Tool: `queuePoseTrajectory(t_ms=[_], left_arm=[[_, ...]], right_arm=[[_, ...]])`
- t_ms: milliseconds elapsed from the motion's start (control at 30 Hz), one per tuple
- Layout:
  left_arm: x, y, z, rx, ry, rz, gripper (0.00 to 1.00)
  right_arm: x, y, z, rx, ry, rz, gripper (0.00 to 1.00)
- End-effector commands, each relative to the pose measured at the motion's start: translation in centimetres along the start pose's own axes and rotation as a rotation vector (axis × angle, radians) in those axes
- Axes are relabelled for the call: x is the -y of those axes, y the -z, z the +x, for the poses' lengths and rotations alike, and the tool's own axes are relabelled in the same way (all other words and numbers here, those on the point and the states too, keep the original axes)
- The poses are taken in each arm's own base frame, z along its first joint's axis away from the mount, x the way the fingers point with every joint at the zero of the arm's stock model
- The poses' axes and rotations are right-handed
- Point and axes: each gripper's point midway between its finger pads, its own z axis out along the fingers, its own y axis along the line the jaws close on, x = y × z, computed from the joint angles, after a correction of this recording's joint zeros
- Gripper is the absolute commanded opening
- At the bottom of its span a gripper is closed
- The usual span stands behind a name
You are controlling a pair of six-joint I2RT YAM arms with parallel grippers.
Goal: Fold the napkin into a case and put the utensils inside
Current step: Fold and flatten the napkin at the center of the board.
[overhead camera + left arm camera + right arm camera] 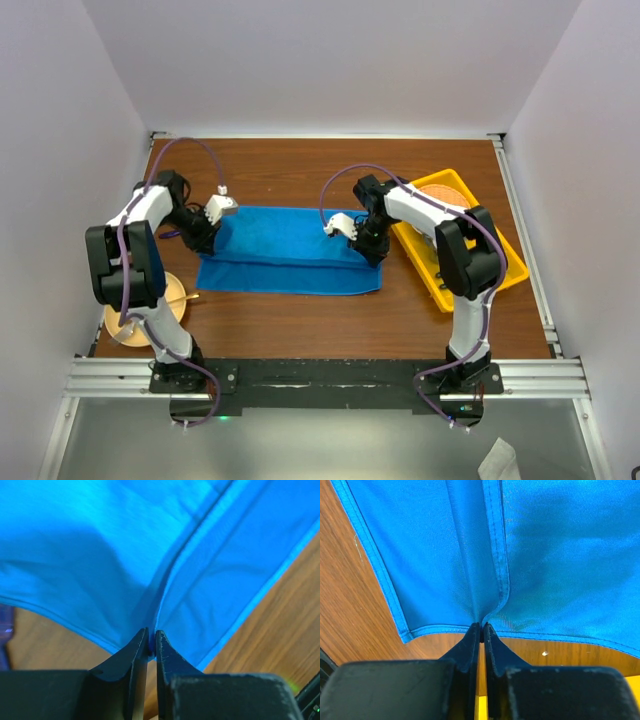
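Near left, a round tan plate (122,330) carries a gold metal utensil (181,297), which is not part of the task. Mid-table, the bright blue, smooth cloth napkin (290,255) lies on the brown wooden table (300,330) as a broad band running left to right, folded over at least once, with a stitched hem and a crease visible in both wrist views. The left gripper (151,640) has its jaws closed on a fold at the band's left end. The right gripper (481,627) pinches the hem at the right end. Right of the napkin, a yellow plastic tray (440,290) holds an orange disc (445,192). A purple object (4,625) shows at the left wrist view's edge, too cropped to identify. Progress, as judged: folding is partly done, and the band is too wide to count as a narrow case. A further fold appears to be in hand. No plastic utensils are seen in the cloth, so insertion remains.
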Motion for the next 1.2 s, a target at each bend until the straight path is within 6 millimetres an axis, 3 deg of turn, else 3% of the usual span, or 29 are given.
queuePoseTrajectory(t_ms=[0,67,233,367,533,567,667,1167], left_arm=[[1.7,0.6,0.9,-0.019,-0.099,0.023,0.18],[2.5,0.7,1.5,-0.03,-0.118,0.03,0.2],[3.5,1.2,2.2,-0.048,-0.181,0.031,0.32],[3.5,1.5,2.5,-0.053,-0.192,-0.007,0.37],[2.0,1.5,2.5,-0.056,-0.193,-0.091,0.46],[2.1,1.3,2.7,-0.059,-0.201,-0.089,0.47],[1.8,1.1,3.1,-0.075,-0.221,-0.1,0.47],[1.3,0.7,4.6,-0.14,-0.302,-0.112,0.5]], right_arm=[[-0.1,2.0,-0.4,0.026,0.032,0.032,0.1],[-0.4,2.0,-0.4,0.025,0.034,0.024,0.12],[-1.1,2.2,-0.2,0.028,0.038,0.005,0.29],[-1.5,2.1,0.1,0.023,0.035,-0.001,0.29],[-1.3,1.8,0.0,0.03,0.017,0.01,0.2],[-1.2,1.8,0.0,0.03,0.016,0.01,0.12],[-1.1,1.6,-0.1,0.03,0.009,0.01,0.0],[-1.7,2.1,-0.6,0.06,0.007,-0.003,0.0]])
